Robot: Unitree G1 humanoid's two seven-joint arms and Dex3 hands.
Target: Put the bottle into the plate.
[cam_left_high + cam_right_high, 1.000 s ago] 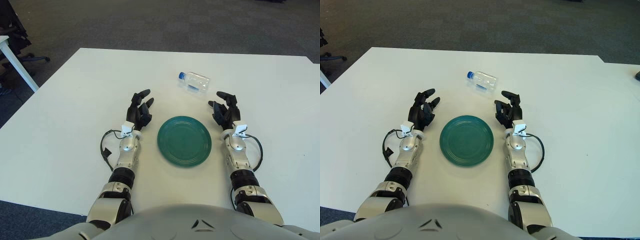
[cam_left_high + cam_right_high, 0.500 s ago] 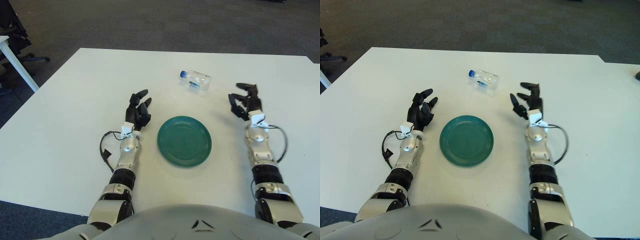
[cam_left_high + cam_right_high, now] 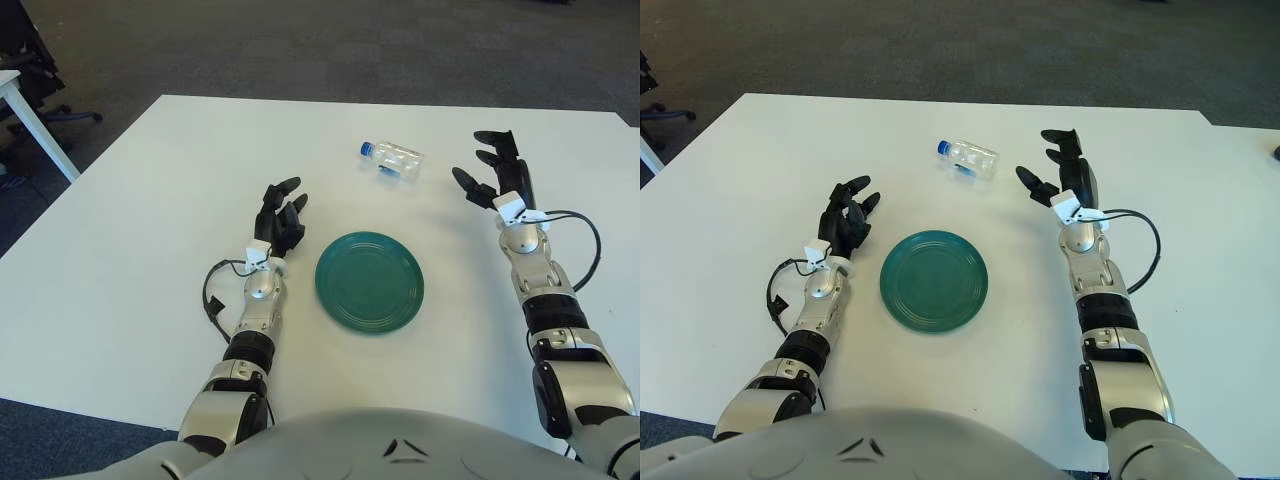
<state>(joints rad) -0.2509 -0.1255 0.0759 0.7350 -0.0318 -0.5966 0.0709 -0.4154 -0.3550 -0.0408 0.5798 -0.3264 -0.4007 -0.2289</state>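
A clear plastic bottle (image 3: 393,160) with a blue cap lies on its side on the white table (image 3: 120,250), beyond the plate. The round green plate (image 3: 369,281) sits flat at the table's middle, with nothing on it. My right hand (image 3: 495,172) is raised to the right of the bottle, fingers spread, a short gap from it and holding nothing. My left hand (image 3: 281,215) shows beside the plate's left rim, fingers relaxed and holding nothing.
Dark carpet lies beyond the table's far edge. A white desk leg (image 3: 30,120) and an office chair base (image 3: 60,115) stand at the far left. A cable loops from each wrist.
My right hand has moved from beside the plate's right rim up and away, toward the far right of the bottle. The left hand, plate and bottle have stayed put.
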